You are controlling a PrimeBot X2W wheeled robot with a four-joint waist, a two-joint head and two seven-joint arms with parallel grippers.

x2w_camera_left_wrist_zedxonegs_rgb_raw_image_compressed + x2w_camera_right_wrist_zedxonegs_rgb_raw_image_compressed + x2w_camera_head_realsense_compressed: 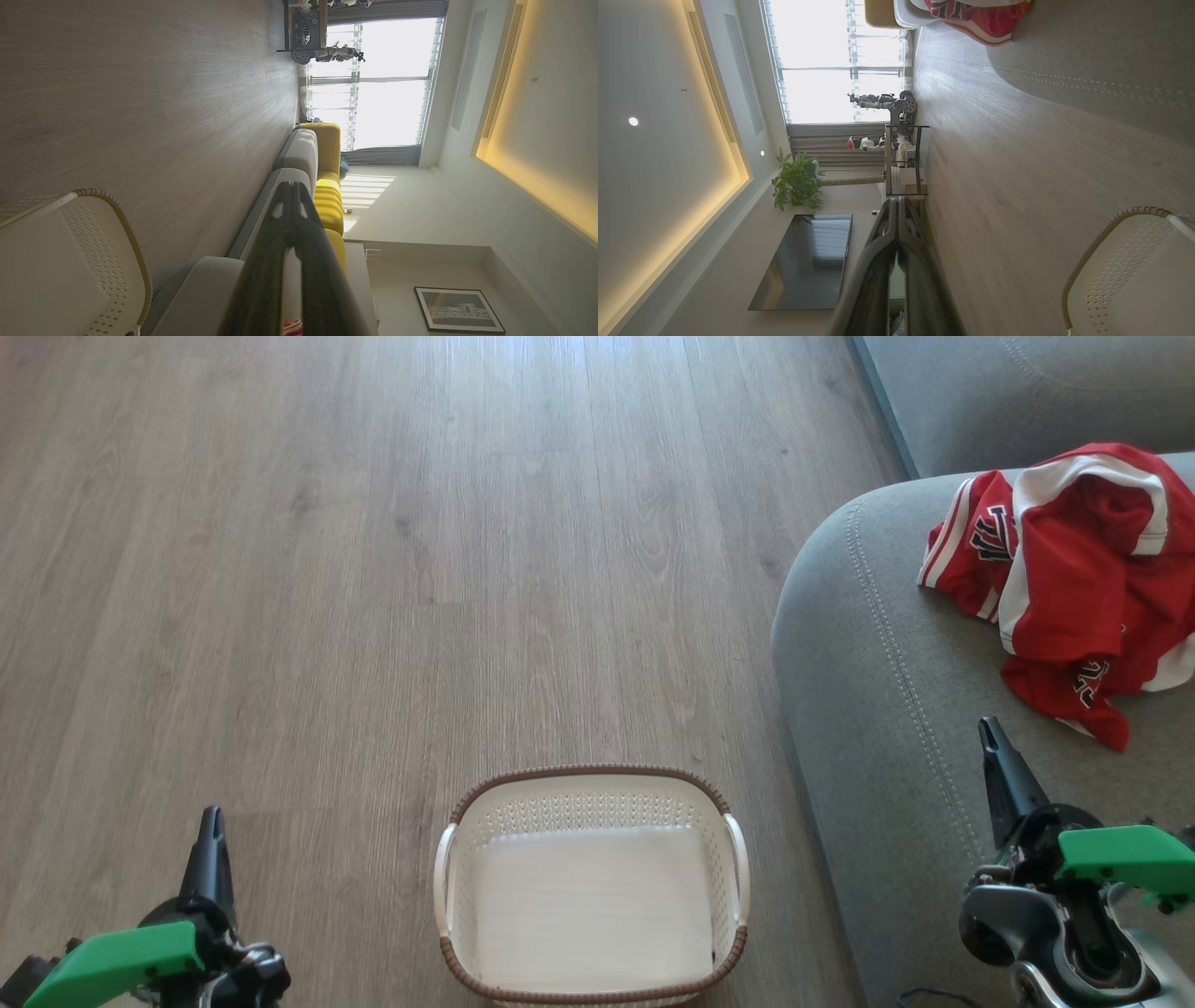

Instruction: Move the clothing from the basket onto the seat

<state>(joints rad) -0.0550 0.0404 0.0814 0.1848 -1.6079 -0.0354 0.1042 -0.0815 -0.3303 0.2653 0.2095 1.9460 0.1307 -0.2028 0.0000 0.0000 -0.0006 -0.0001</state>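
Red clothing (1074,588) with white and black trim lies crumpled on the grey seat (878,709) at the right; a strip of it also shows in the right wrist view (980,18). The cream basket (593,887) with a brown rim stands on the floor at bottom centre, and nothing lies inside it. My left gripper (212,821) is low at the left of the basket, fingers together, shut and holding nothing. Over the seat's near part, below the clothing, my right gripper (988,733) is shut too, with nothing in it.
Wood-look floor (373,569) stretches ahead and to the left. The sofa's back section (1008,392) is at the top right. The wrist views show a far window, a metal rack (903,158), a plant (796,182), a television and yellow cushions (327,196).
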